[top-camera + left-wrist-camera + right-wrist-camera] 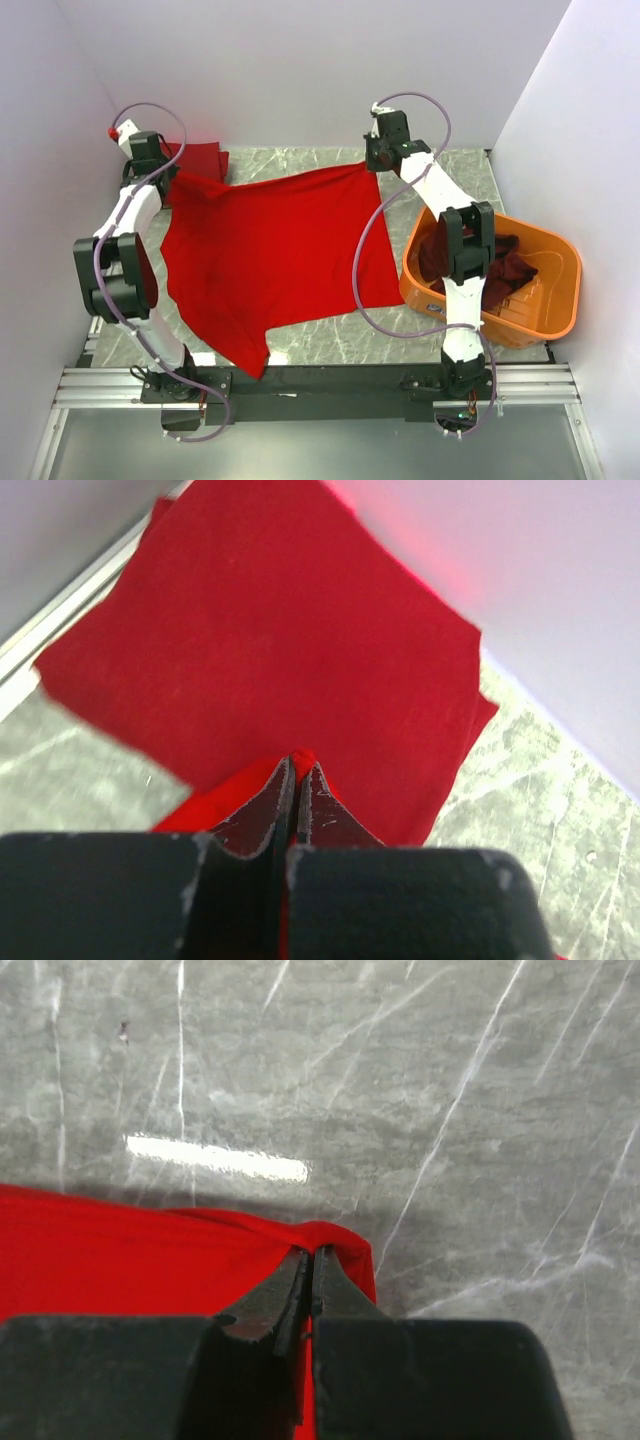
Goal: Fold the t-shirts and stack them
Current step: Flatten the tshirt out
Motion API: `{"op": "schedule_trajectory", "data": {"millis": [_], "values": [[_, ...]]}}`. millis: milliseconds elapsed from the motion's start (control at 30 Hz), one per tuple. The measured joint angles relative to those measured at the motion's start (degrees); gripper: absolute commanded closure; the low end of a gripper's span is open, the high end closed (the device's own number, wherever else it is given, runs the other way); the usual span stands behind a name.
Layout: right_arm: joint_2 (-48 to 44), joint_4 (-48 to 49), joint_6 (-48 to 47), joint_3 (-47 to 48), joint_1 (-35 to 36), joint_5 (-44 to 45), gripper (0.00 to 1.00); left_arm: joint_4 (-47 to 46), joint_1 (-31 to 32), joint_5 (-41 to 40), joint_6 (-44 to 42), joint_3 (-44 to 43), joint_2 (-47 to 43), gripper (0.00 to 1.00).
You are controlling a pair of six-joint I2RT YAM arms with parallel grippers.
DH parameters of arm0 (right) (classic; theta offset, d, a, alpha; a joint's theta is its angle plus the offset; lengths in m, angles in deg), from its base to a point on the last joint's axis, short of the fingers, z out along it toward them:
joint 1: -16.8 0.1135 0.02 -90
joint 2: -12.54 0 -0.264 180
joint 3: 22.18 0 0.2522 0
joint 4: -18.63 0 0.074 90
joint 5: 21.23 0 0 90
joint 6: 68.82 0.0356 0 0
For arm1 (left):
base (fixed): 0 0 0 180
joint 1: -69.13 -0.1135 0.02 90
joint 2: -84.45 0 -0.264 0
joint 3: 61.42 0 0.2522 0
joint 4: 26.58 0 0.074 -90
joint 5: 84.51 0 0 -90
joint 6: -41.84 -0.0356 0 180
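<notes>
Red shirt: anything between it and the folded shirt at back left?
Nothing visible. The left claw and right claw are shut on far corners of the red shirt; the folded shirt lies just beyond the left claw, its top bare.

Orange tub (548, 275) sits on the grey marble table's (330, 345) right edge, metal rail (100, 388) along its near edge, white walls (300, 60) behind.

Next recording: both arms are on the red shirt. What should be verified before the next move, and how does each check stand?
1. Left hand shut on red t-shirt corner: ok.
2. Right hand shut on opposite far corner: ok.
3. Shirt wholly on table: not ok, near corner overhangs front edge.
4. Folded shirt lying flat, far left: ok.
5. Maroon shirts inside orange tub: ok.
</notes>
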Motion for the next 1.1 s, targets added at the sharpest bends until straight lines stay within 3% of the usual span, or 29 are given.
{"op": "schedule_trajectory", "data": {"millis": [233,433,767,1100], "values": [[-2.3,-1.7,-0.3,-3.5,0.0,-0.8,1.00,6.4,0.3,-3.6,4.6,4.9,-9.7,0.99],[-16.2,-4.3,0.8,-9.7,0.0,-1.3,1.00,11.5,0.5,-7.7,6.8,4.6,-26.3,0.99],[-48.5,-5.1,1.7,-5.9,0.0,-3.1,1.00,20.2,0.6,-10.6,5.4,-19.0,-40.5,0.99],[-65.3,-9.7,1.6,-7.0,0.2,-9.1,1.00,29.5,0.6,-14.3,4.1,-30.1,-52.2,0.99]]}}
